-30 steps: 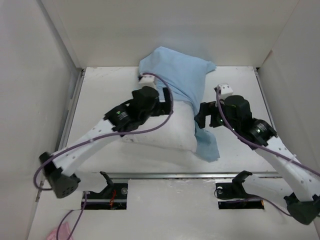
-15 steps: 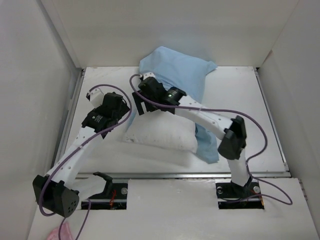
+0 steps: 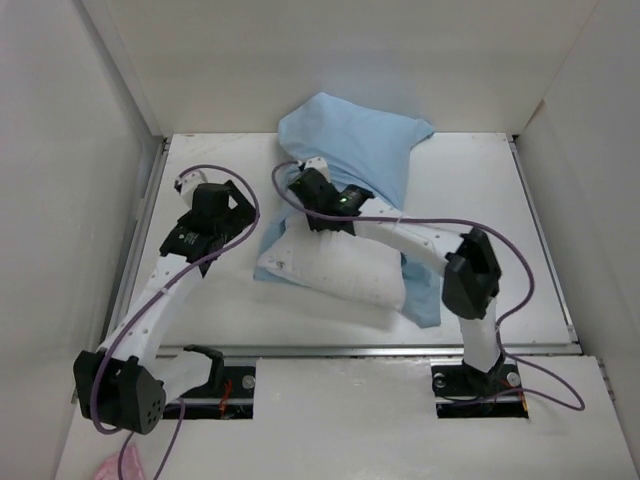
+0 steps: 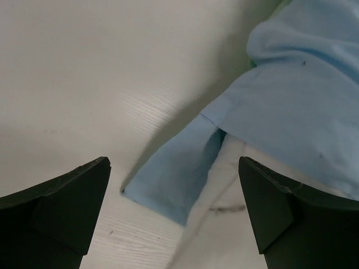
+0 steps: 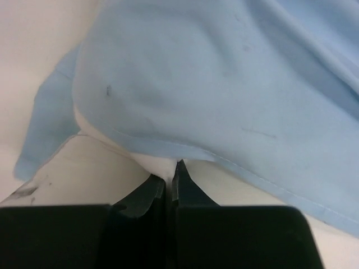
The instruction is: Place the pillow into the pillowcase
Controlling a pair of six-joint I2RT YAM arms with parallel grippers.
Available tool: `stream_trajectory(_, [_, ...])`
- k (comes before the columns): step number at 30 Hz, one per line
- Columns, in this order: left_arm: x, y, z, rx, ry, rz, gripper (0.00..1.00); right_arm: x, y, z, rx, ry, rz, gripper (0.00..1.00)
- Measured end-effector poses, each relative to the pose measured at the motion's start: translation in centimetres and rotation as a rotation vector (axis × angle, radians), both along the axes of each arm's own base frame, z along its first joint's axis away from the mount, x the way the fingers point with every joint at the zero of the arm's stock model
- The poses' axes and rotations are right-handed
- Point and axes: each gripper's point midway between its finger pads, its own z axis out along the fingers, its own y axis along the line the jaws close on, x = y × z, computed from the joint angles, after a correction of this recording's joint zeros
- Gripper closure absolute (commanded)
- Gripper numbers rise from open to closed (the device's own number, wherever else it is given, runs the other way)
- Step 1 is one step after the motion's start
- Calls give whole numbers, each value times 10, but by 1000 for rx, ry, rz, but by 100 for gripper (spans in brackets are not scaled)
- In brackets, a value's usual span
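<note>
Right end effector (image 5: 170, 172), arm stretched leftward, pinches the pillow (image 3: 330, 275) — left end effector (image 4: 174, 163) hovers spread wide.

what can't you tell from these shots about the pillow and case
Top view: how deep the pillow reaches inside the pillowcase; blue fabric and the right arm cover it.
Right wrist view: whether the right gripper, shut at the hem, pinches any cloth; the tips hide the contact.
Left wrist view: most of the pillow, cut off by the bottom edge.
</note>
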Motion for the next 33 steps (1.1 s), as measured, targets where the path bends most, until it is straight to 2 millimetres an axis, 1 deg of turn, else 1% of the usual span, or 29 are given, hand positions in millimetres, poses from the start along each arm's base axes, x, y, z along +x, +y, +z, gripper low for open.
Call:
stream_trajectory(2, [8, -18, -12, -14, 2, -109, 1, -4, -18, 17, 66, 13, 35, 100])
stream_trajectory(4, [12, -39, -31, -26, 25, -232, 1, -2, -48, 42, 140, 17, 54, 100])
stream_trajectory(7, [17, -79, -59, -33, 54, -423, 1, 12, -99, 89, 234, -42, 39, 100])
stream_trajectory(9, [19, -102, -74, -35, 69, -531, 1, 22, -123, 114, 270, -92, 25, 100])
stream_trajectory(10, [19, -113, -80, -39, 73, -580, 1, 25, -130, 122, 284, -111, 26, 100])
stream_trajectory(12, [18, -132, -88, -43, 74, -665, 1, 26, -134, 131, 297, -125, 43, 100])
stream_trajectory(14, [18, -151, -87, -48, 49, -747, 1, 26, -130, 128, 298, -110, 72, 100])
stream_trajectory(18, [18, -184, -69, -66, -66, -896, 1, 25, -117, 111, 307, -53, 127, 100])
stream_trajectory(20, [24, -195, -64, -56, -97, -939, 1, 25, -115, 105, 301, -32, 138, 100])
stream_trajectory(21, [29, -199, -66, -50, -98, -956, 9, 25, -115, 104, 300, -32, 143, 100])
stream_trajectory(23, [41, -209, -72, -50, -81, -979, 57, 27, -117, 107, 302, -39, 144, 100])
stream_trajectory(24, [48, -214, -76, -52, -71, -991, 100, 29, -118, 109, 304, -45, 144, 100])
stream_trajectory(26, [63, -225, -83, -47, -63, -1013, 100, 31, -118, 111, 308, -52, 144, 100])
stream_trajectory(28, [70, -232, -89, -48, -59, -1024, 100, 33, -119, 112, 310, -61, 143, 100])
stream_trajectory(29, [69, -232, -92, -49, -54, -1026, 100, 35, -119, 112, 310, -71, 141, 100])
stream_trajectory(31, [64, -228, -91, -52, -61, -1011, 100, 42, -120, 112, 311, -102, 127, 100])
stream_trajectory(33, [53, -220, -82, -52, -72, -991, 100, 49, -120, 111, 312, -142, 104, 100])
